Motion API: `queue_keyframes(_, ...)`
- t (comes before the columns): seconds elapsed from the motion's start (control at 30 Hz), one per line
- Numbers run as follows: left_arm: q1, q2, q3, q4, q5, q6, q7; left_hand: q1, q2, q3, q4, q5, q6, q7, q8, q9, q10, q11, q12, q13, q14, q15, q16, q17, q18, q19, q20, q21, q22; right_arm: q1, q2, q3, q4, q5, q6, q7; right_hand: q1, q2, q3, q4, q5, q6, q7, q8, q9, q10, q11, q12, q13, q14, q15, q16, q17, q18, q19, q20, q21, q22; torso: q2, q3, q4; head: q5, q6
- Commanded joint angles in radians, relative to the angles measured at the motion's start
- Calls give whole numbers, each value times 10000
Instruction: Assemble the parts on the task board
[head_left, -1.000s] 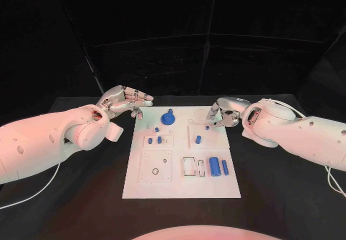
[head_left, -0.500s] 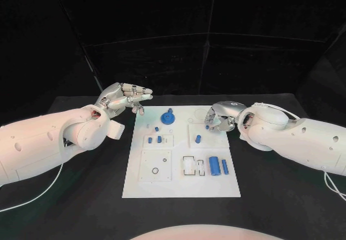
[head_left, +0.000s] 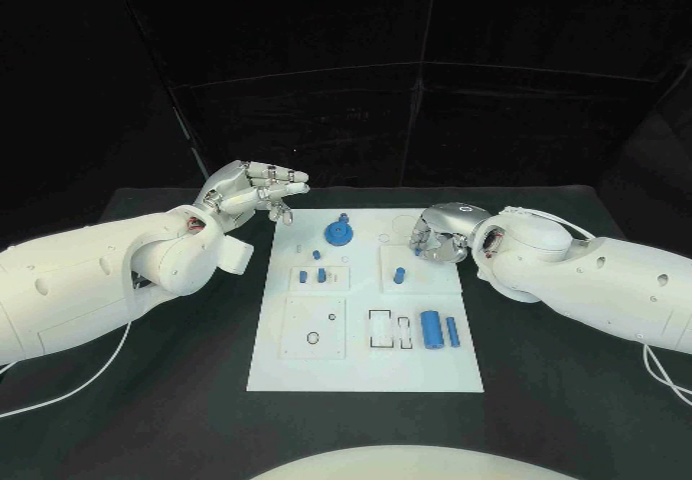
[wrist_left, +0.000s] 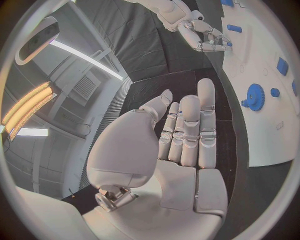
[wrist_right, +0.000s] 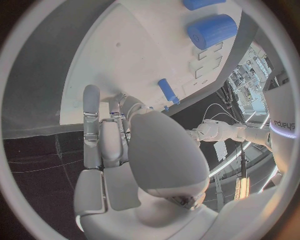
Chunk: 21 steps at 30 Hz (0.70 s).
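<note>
The task board (head_left: 364, 370) lies mid-worktop (head_left: 577, 400). The left hand (head_left: 255, 192), fingers close together and empty, hovers off its 11 o'clock corner. The right hand (head_left: 437, 232) curls over the 2 o'clock edge; whether it holds anything cannot be told. The gear (head_left: 339, 235) sits between the hands.

Head view: set high on the robot, facing down and forward over the black table (head_left: 577, 400), far enough back to take in the whole task board (head_left: 364, 375), both arms, and the left hand (head_left: 257, 192) and right hand (head_left: 437, 232) at the board's far end. Left wrist view: fisheye set close behind the left hand (wrist_left: 178, 145), facing along its raised palm and fingers, with the board's edge (wrist_left: 262, 135), a blue gear (wrist_left: 255, 96) and the distant right hand (wrist_left: 203, 35) beyond, all shared with the head view. Right wrist view: fisheye set close behind the right hand (wrist_right: 134, 145), very near the board (wrist_right: 125, 65), taking in a blue cylinder (wrist_right: 212, 31) and a small blue peg (wrist_right: 167, 91), with the left hand (wrist_right: 209, 131) far off.
</note>
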Motion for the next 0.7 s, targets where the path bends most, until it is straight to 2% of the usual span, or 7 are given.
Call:
queue_keyframes(0.03, 11, 11, 6, 13, 104, 115, 121, 15, 23, 48, -13, 5, -19, 68, -39, -12, -32, 69, -45, -10, -99, 20, -61, -42, 112, -98, 16, -64, -27, -20, 24, -7, -5, -107, 130, -80, -102, -133, 325, -82, -52, 213, -55, -50, 22, 288, -25, -55, -7, 279, -89, 69, 35, 67, -19, -67, 122, 45, -2, 1, 1, 26, -45)
queue_keyframes(0.13, 12, 11, 6, 10, 104, 135, 80, 19, 17, 47, -18, 5, -44, 84, -54, -15, -52, 82, -52, -10, -116, 29, -72, -63, 111, -103, 23, -82, -39, -32, 42, -7, -13, -107, 210, -126, -339, -268, 740, -192, -52, 326, -62, -137, 10, 439, -35, -161, -17, 286, -115, 95, 40, 56, -47, -80, 216, 101, -1, -4, -3, 23, -69)
queue_keyframes(0.17, 12, 11, 6, 9, 104, 142, 70, 19, 15, 46, -19, 5, -51, 90, -58, -15, -59, 86, -54, -11, -122, 32, -77, -73, 110, -104, 25, -87, -43, -35, 48, -7, -16, -107, 237, -141, -529, -390, 1034, -288, -64, 380, -47, -217, 4, 505, -48, -257, -18, 285, -116, 104, 31, 57, -73, -81, 277, 139, -2, -3, -5, 24, -75)
queue_keyframes(0.7, 13, 2, 6, 9, 104, 114, -85, 36, 26, 56, -28, 5, -70, 101, -68, -15, -79, 96, -59, -10, -146, 43, -94, -107, 109, -110, 33, -108, -58, -86, 112, -7, -18, -107, 390, -244, -892, -564, 1320, -405, -125, 447, -58, -317, 8, 592, -49, -359, -9, 282, -95, 112, 9, 62, -106, -76, 331, 169, -4, 0, 0, 23, -163)
